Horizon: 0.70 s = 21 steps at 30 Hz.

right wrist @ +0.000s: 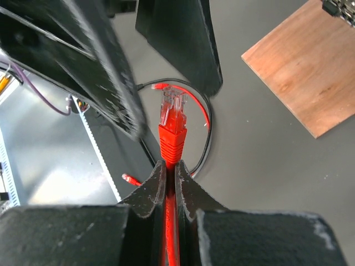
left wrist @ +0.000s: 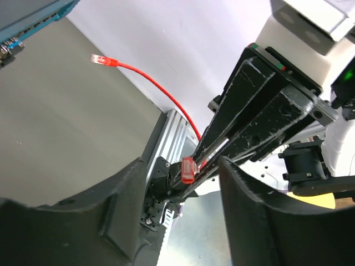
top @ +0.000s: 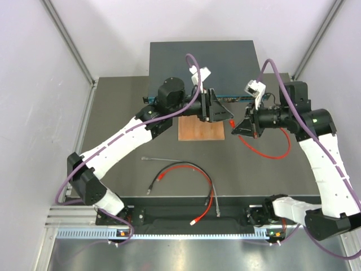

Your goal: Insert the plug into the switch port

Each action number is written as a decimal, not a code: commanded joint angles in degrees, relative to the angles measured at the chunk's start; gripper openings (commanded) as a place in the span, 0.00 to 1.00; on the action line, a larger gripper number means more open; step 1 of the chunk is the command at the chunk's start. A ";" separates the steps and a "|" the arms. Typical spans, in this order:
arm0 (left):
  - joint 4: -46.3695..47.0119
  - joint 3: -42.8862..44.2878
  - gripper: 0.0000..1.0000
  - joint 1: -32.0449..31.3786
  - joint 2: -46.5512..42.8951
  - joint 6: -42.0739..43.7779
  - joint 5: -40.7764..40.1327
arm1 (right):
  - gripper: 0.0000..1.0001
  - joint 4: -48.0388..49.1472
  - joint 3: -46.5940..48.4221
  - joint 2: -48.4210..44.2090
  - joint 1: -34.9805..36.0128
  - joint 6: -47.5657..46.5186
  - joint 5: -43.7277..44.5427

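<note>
The switch (top: 225, 62), a dark flat box with a teal front face, lies at the back; its corner shows in the left wrist view (left wrist: 33, 16). My right gripper (top: 237, 125) is shut on a red cable just behind its plug (right wrist: 173, 111), above the table in front of the switch; the plug points left. My left gripper (top: 225, 112) is open and empty, facing the right one. The plug (left wrist: 188, 169) sits in the gap between the left fingers (left wrist: 249, 210). The cable's other end (left wrist: 100, 59) hangs free in the air.
A brown wooden board (top: 201, 130) lies under the grippers, in front of the switch. Loose black and red cables (top: 180, 169) and a grey cable (top: 214, 203) lie on the near part of the table. The red cable (top: 265, 153) loops by the right arm.
</note>
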 commanded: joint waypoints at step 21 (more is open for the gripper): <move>18.46 -5.19 0.00 3.48 0.70 -22.54 0.30 | 0.29 19.30 -8.65 -11.66 3.01 -0.85 5.19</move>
